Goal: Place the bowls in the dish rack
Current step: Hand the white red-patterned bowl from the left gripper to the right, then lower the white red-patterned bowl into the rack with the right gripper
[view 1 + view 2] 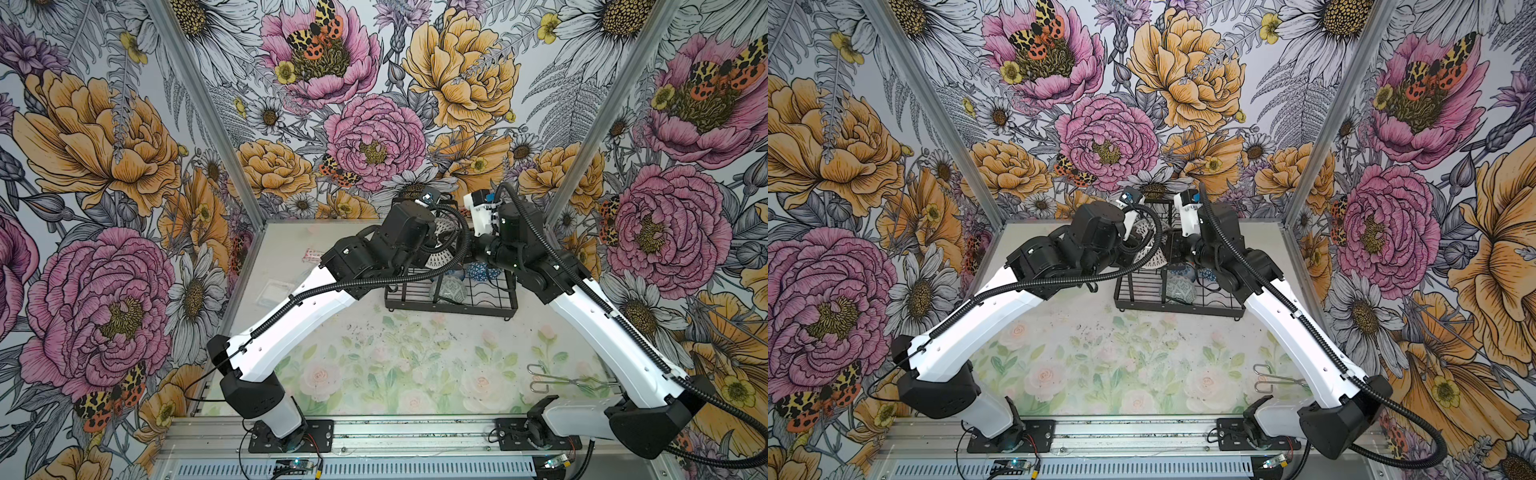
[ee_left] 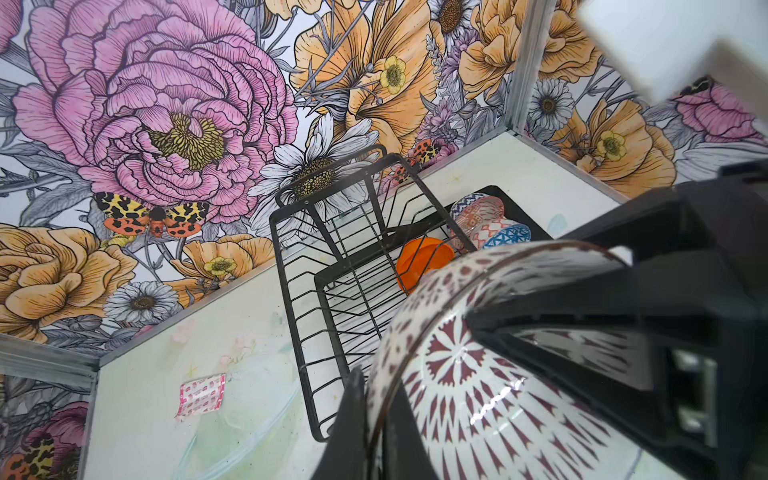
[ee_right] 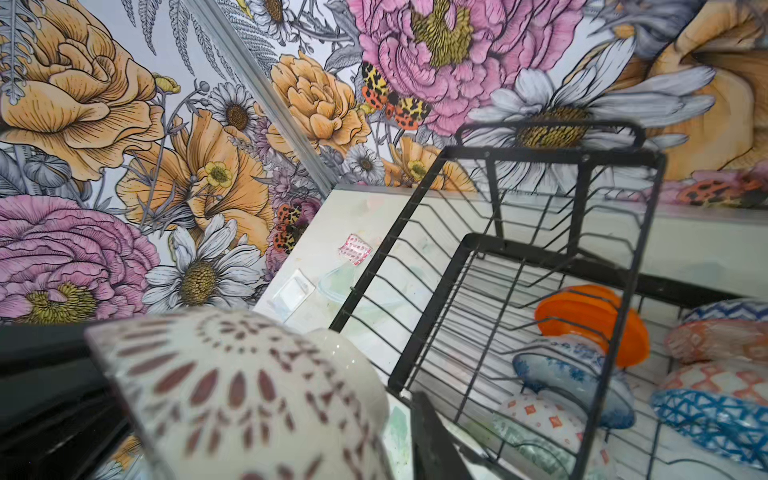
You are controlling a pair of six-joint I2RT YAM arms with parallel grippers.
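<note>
Left claw (image 2: 376, 401): clamped on the rim of the lattice bowl (image 2: 478, 395), which we see held above the dish rack (image 2: 291, 291).
Right claw (image 2: 478, 325): at that bowl's opposite side; we cannot tell whether it grips.
Inside the rack: orange bowl (image 2: 424, 266), with patterned bowls (image 2: 478, 216) just beside it.
Beside the rack: pink packet (image 2: 202, 395) on the surface (image 2: 187, 332), print unreadable.

Six bowls (image 3: 232, 395) (one plain orange), one dish rack (image 1: 449, 306), one tongs (image 1: 569, 380).
</note>
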